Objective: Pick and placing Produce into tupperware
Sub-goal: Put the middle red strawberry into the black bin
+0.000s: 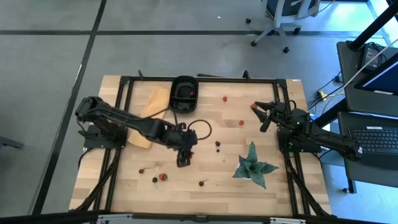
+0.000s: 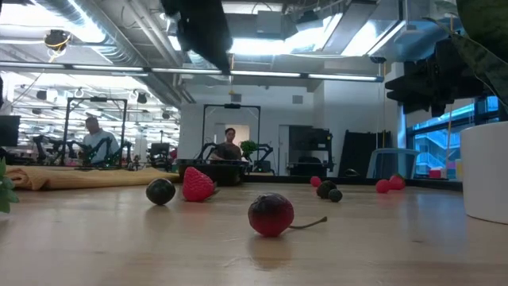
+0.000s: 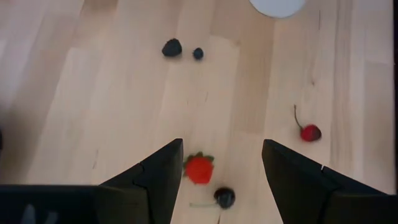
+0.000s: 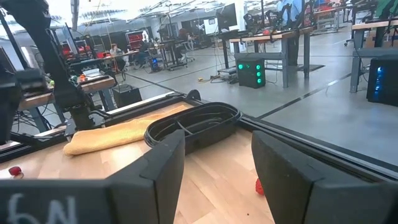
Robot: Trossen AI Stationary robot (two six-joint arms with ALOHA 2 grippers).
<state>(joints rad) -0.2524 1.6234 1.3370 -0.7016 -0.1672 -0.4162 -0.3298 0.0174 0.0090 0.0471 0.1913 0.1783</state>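
Only left wrist view shows strawberry [image 3: 199, 168] between open left end effector [image 3: 222, 171].

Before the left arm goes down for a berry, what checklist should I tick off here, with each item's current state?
1. Left pincer open: ok, fingers spread apart.
2. Target between the fingers: ok, a strawberry lies in the gap, nearer one finger.
3. Neighbour clear: not ok, a dark cherry sits right beside the strawberry.
4. Tupperware reachable: ok, at the table's far edge, unobstructed from above.
5. Tupperware contents: cannot tell beyond something red inside.
6. Right pincer out of the way: ok, open, far over on the right side.
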